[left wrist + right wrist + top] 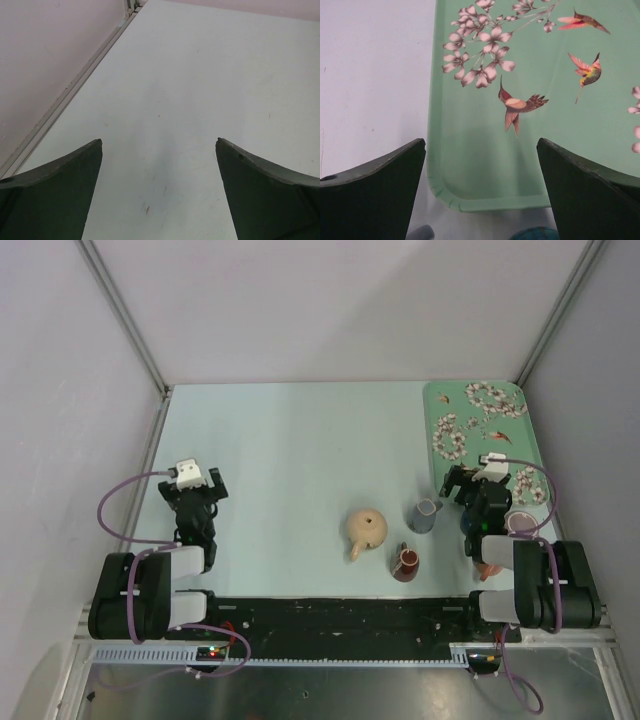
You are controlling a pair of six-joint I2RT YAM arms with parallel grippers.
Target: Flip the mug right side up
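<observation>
A grey-blue mug [425, 516] stands on the table just right of centre; from above I cannot tell which end is up. A grey rounded bit [420, 233] at the bottom edge of the right wrist view may be part of it. My right gripper [480, 486] [481, 142] is open and empty, just right of the mug, over the near edge of the green tray [470, 165]. My left gripper [196, 492] [159, 142] is open and empty over bare table at the left, far from the mug.
A tan teapot [366, 532] and a small red-brown cup [406, 562] sit left of and in front of the mug. The flowered green tray [480, 430] lies at the back right. A pinkish cup [520, 524] stands by the right arm. A teal round thing [535, 234] lies below the right fingers.
</observation>
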